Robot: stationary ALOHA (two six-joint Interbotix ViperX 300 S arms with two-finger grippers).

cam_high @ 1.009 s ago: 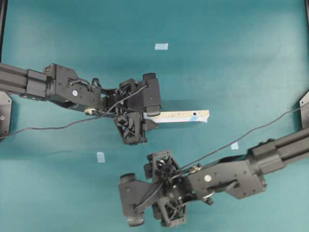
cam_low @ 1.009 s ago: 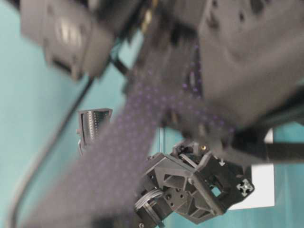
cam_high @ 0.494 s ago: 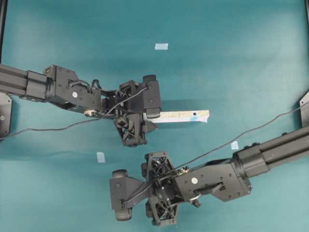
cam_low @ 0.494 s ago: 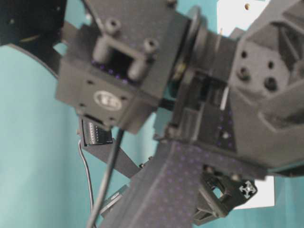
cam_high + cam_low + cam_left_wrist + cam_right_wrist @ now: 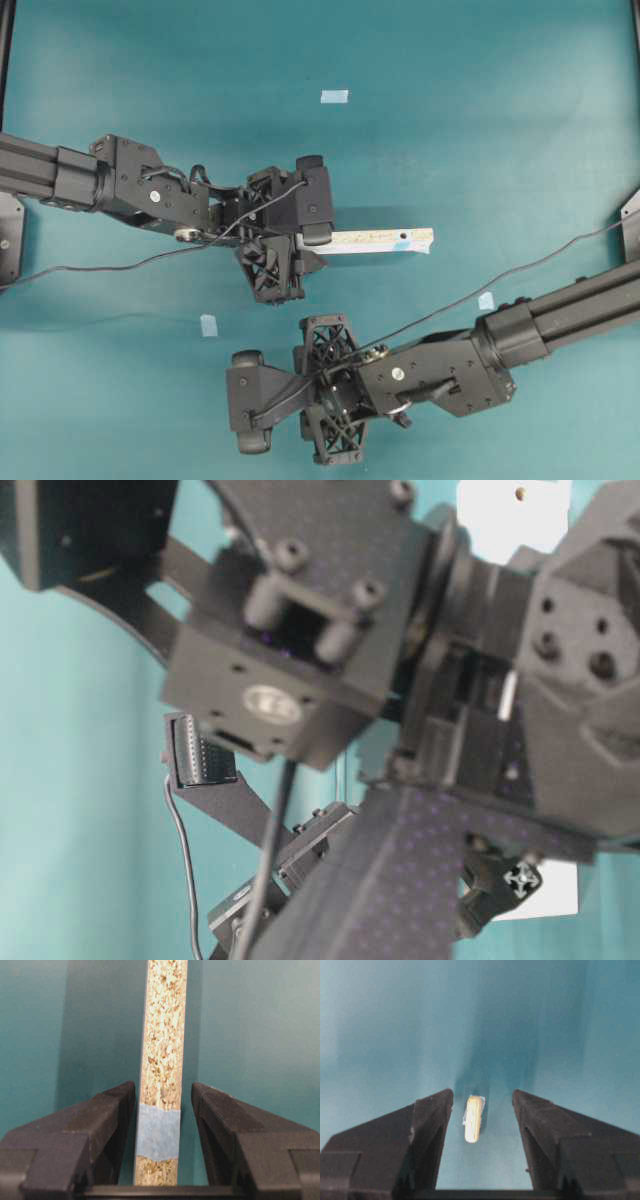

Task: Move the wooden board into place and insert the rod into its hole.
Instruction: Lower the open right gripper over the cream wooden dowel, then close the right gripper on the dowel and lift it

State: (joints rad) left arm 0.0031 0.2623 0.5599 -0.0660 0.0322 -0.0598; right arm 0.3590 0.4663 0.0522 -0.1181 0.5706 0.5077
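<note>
Teal table [image 5: 480, 120], unlabelled wooden board [image 5: 380, 240], rod [image 5: 473, 1118].

The wooden board [image 5: 161, 1085] lies between the left gripper's [image 5: 162, 1102] jaws, the rod [image 5: 473, 1118] between the right gripper's [image 5: 482, 1110], both on the desk [image 5: 480, 120].

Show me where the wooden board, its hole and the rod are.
wooden board [image 5: 375, 239], overhead view, middle of its speckled top face.
hole [image 5: 403, 240], overhead view, the dark dot near the board's far end.
rod [image 5: 473, 1119], right wrist view, middle of its cream side.
</note>
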